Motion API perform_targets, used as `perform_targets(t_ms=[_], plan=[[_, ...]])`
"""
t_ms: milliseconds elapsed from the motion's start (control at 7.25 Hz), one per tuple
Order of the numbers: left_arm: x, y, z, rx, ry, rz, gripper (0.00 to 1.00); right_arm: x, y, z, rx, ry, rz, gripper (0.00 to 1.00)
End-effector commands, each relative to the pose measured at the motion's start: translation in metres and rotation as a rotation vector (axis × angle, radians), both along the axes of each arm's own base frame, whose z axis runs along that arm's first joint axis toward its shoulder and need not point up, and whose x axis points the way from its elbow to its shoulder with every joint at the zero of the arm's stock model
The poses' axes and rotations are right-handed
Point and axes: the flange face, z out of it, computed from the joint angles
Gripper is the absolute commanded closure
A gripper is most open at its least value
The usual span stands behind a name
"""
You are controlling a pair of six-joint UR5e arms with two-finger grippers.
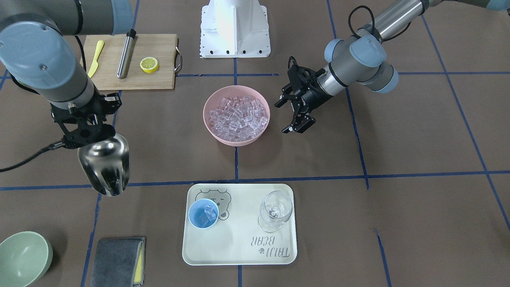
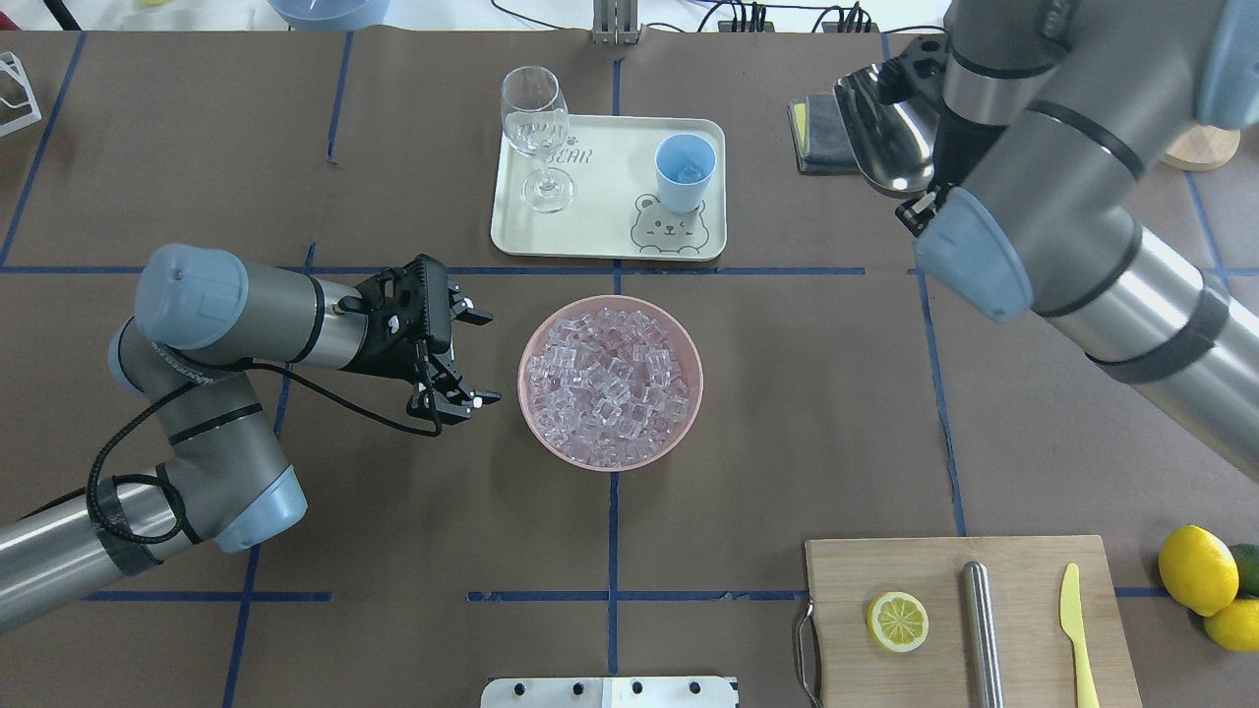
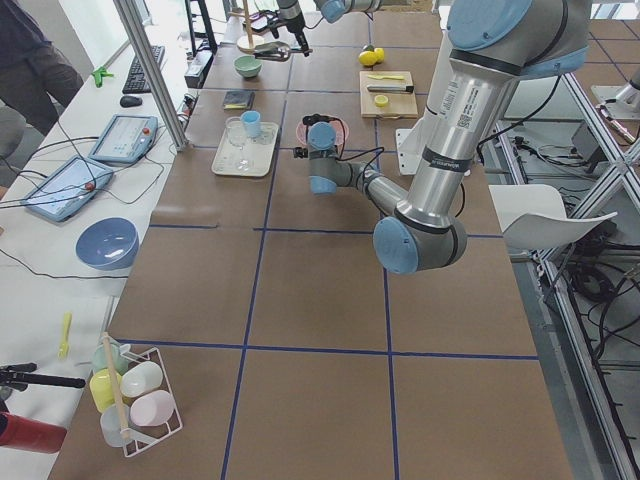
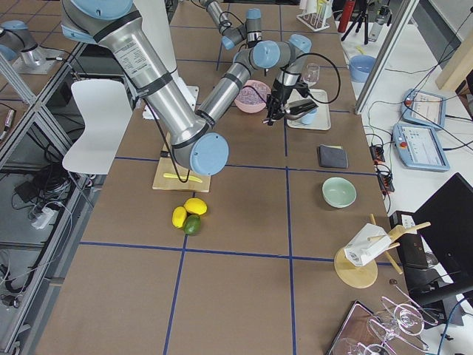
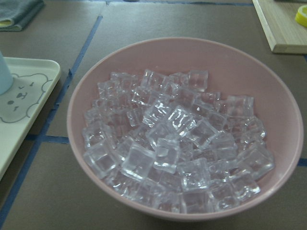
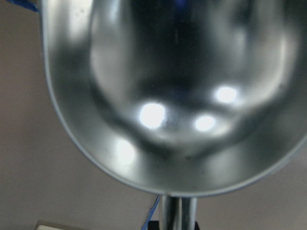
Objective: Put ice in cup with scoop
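Note:
The steel scoop (image 1: 105, 163) hangs trough-down from my right gripper (image 1: 85, 131), which is shut on its handle, above the table beside the tray. Its trough (image 6: 168, 96) shows empty in the right wrist view. It also shows in the overhead view (image 2: 890, 138). The light-blue cup (image 1: 203, 213) stands on the tray (image 1: 239, 251) with a few ice cubes in it, and shows in the overhead view (image 2: 685, 172). A pink bowl (image 1: 206, 113) at the table's centre is full of ice (image 1: 238, 113) (image 5: 172, 143). My left gripper (image 1: 290, 116) is open and empty beside the bowl (image 2: 522, 383).
A clear wine glass (image 1: 275, 211) stands on the tray beside the cup. A cutting board (image 1: 159, 79) holds a lemon half (image 1: 149, 64), a steel cylinder (image 1: 126, 54) and a yellow knife (image 1: 95, 57). A green bowl (image 1: 22, 257) and a grey cloth (image 1: 117, 261) lie near the scoop.

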Motion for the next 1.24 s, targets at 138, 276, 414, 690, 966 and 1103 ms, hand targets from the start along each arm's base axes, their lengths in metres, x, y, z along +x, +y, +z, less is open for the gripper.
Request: perform_targets(t_ms=[138, 276, 414, 690, 966, 1103], plan=[[-0.039, -0.032, -0.014, -0.149, -0.175, -0.029, 0.0, 0.026, 0.039, 0.037, -0.093, -0.004, 0.111, 1.0], [-0.08, -0.067, -0.008, -0.196, -0.216, -0.114, 0.0, 0.033, 0.052, 0.049, -0.095, -0.026, 0.107, 1.0], [-0.121, -0.09, 0.011, -0.225, -0.233, -0.191, 0.0, 0.036, 0.056, 0.054, -0.088, -0.04, 0.106, 1.0], [-0.213, -0.111, 0.087, -0.338, -0.3, -0.323, 0.0, 0.037, 0.056, 0.057, -0.09, -0.037, 0.104, 1.0], [-0.305, -0.137, 0.135, -0.565, -0.425, -0.46, 0.0, 0.037, 0.057, 0.061, -0.092, -0.035, 0.098, 1.0], [-0.346, -0.143, 0.149, -0.539, -0.477, -0.472, 0.0, 0.037, 0.057, 0.06, -0.091, -0.036, 0.1, 1.0]])
